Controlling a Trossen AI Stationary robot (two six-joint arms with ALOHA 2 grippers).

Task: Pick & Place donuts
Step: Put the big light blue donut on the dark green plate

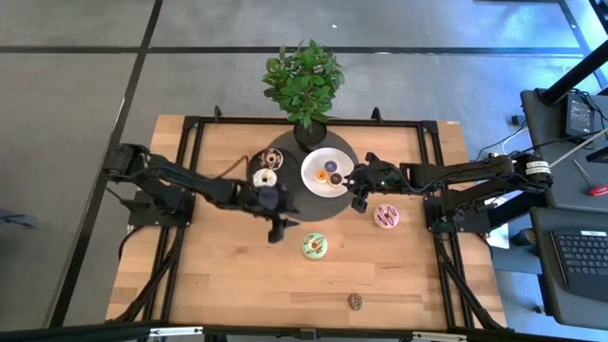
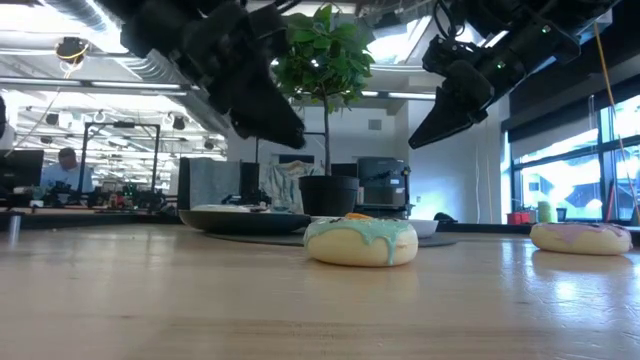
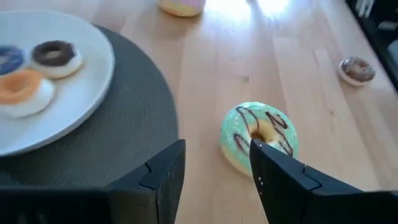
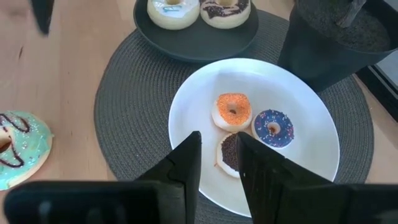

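A green-frosted donut (image 1: 314, 246) lies flat on the wooden table, in front of my left gripper (image 3: 217, 149), which hangs open just above and to the left of it (image 1: 276, 231). A pink donut (image 1: 387, 217) lies to the right, and a tiny brown donut (image 1: 354, 301) near the front edge. The white plate (image 4: 311, 162) holds three small donuts: orange (image 4: 232, 110), blue (image 4: 273, 127) and chocolate (image 4: 227, 149). The black plate (image 4: 196, 43) holds a cream-white donut (image 4: 173, 11) and a chocolate one (image 4: 225, 9). My right gripper (image 4: 217, 140) hovers open over the white plate's right side, with nothing between its fingers.
Both plates rest on a round dark woven mat (image 1: 285, 195). A potted plant (image 1: 304, 81) stands at the mat's far edge, its black pot (image 4: 336, 43) close behind the white plate. Bare wood (image 1: 209, 275) spreads across the table's near half.
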